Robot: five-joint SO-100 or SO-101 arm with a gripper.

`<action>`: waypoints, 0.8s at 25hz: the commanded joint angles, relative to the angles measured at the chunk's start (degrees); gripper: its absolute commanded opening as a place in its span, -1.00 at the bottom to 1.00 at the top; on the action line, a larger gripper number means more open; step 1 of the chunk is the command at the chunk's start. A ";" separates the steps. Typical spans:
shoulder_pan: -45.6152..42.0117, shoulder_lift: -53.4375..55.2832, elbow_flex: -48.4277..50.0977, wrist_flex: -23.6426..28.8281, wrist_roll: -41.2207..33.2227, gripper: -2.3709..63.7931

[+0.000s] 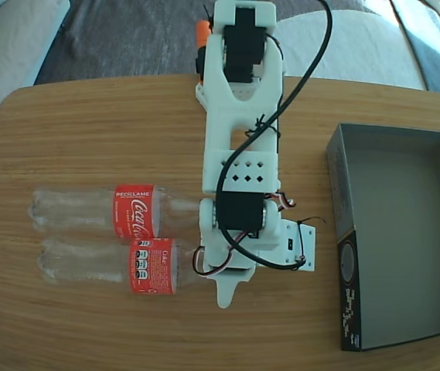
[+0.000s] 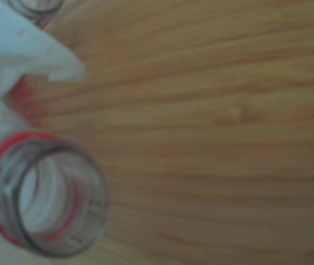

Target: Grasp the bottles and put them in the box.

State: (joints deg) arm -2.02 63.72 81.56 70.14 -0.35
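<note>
Two clear Coca-Cola bottles lie side by side on the wooden table, left of centre in the fixed view: the far bottle [image 1: 88, 210] and the near bottle [image 1: 111, 264], both with red labels. The near bottle's neck runs under my gripper [image 1: 212, 280]. The blurred wrist view shows that bottle's open mouth with a red ring [image 2: 43, 193] just below a white finger [image 2: 41, 58], with a small gap between them. The gripper looks open around the neck. The other bottle's mouth [image 2: 35, 6] peeks in at the top left. The dark grey box [image 1: 405, 232] lies empty at the right.
The white arm [image 1: 239, 116] stretches from the table's far edge toward the camera, with a black cable looping over it. Bare wood [image 1: 281, 325] separates the gripper from the box. Grey cushions [image 1: 343, 46] lie beyond the table's far edge.
</note>
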 commanded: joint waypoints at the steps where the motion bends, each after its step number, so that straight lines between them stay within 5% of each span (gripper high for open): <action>1: -0.18 1.85 -0.35 0.18 0.62 0.61; 6: 0.18 1.93 -0.35 0.18 0.62 0.55; 13: 0.18 2.02 -0.44 0.18 0.62 -0.29; 20: 0.35 2.02 -0.44 0.18 0.62 -0.36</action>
State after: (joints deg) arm -2.20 63.72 81.65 70.05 -0.35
